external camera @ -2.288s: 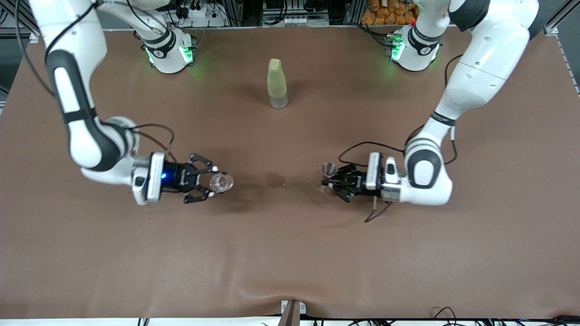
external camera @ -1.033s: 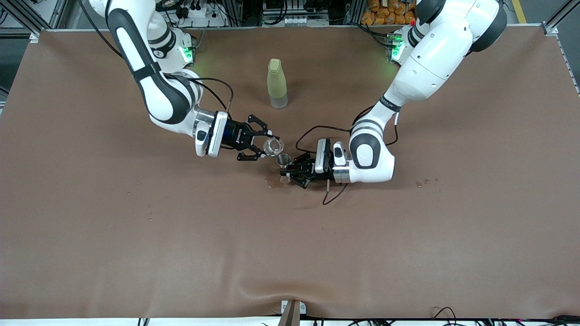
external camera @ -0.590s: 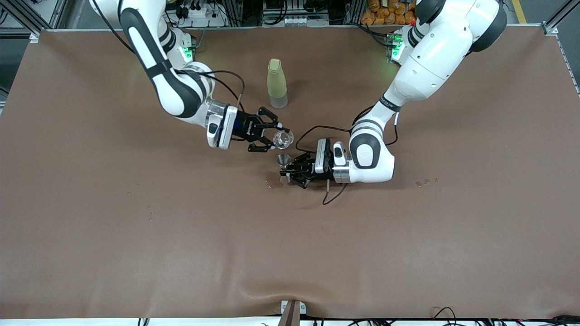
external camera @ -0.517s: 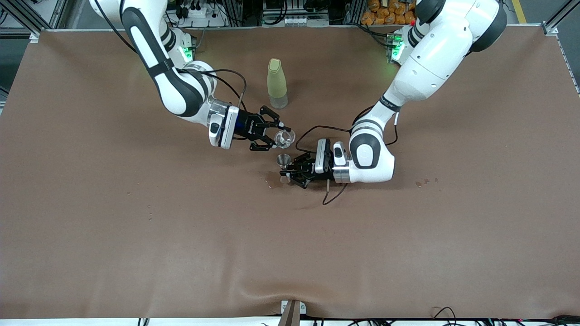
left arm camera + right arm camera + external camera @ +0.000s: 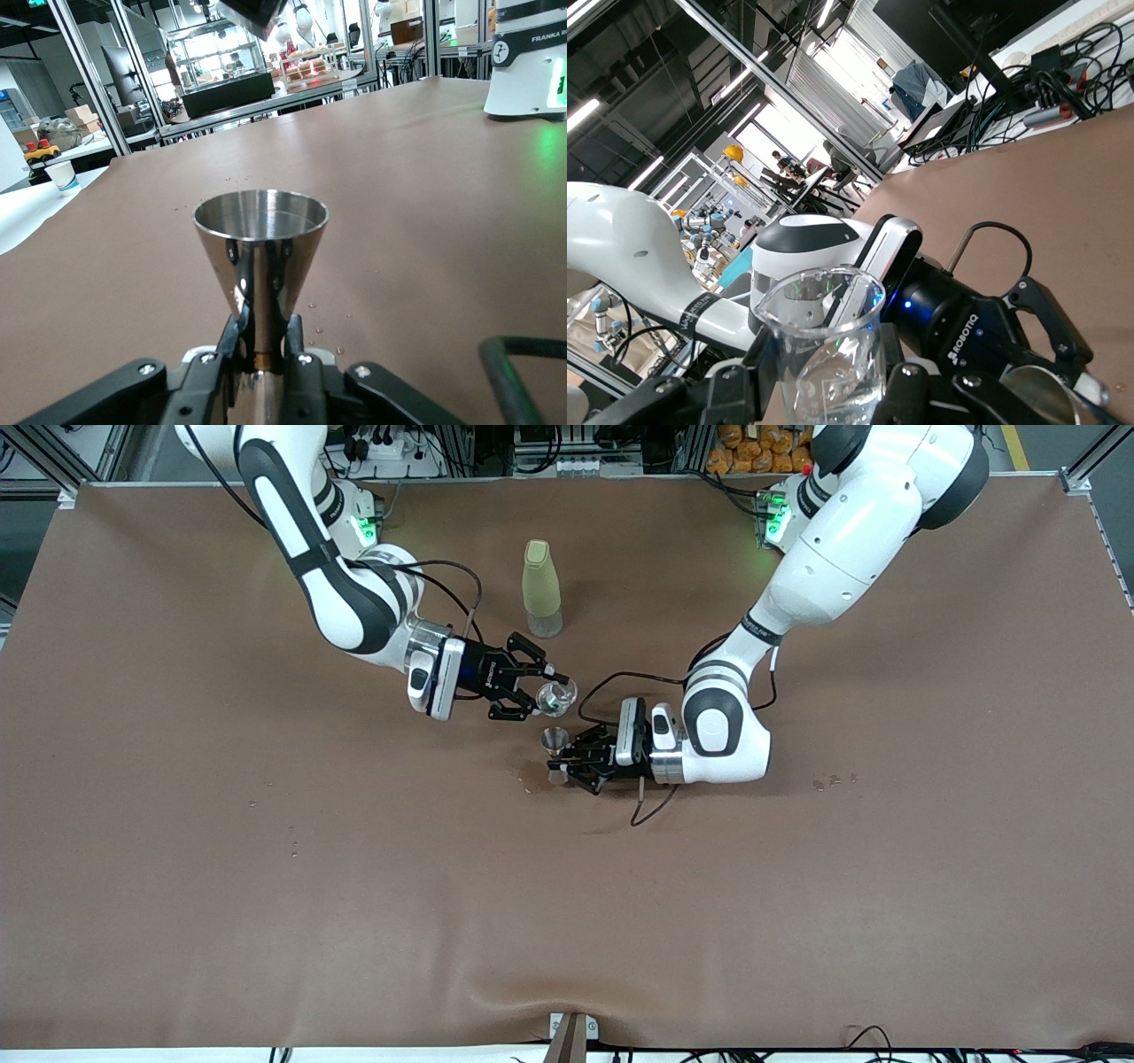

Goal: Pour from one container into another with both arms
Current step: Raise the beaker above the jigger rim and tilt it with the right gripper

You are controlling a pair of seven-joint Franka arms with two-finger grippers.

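A clear glass beaker [image 5: 556,696] with a little water in it is held in my right gripper [image 5: 542,695], whose fingers are shut on its sides. In the right wrist view the beaker [image 5: 824,354] leans and the water lies slanted inside, gripped by the right gripper [image 5: 828,382]. My left gripper [image 5: 568,764] is shut on the narrow waist of a steel jigger [image 5: 555,740], which stands upright low over the table. The jigger's cup [image 5: 260,243] fills the left wrist view above the left gripper [image 5: 261,343]. The beaker hangs just beside and above the jigger's rim.
A yellow-green bottle [image 5: 541,589] stands upright toward the robots' bases, midway between them. A wet patch [image 5: 532,782] darkens the brown cloth under the jigger. Small droplets [image 5: 833,782] lie toward the left arm's end. A black cable [image 5: 651,808] loops off the left wrist.
Earlier the right arm carried the beaker toward the left arm's end, close to the jigger's rim. In the last half second it barely moved. The left arm moved down and toward the right arm, then kept still.
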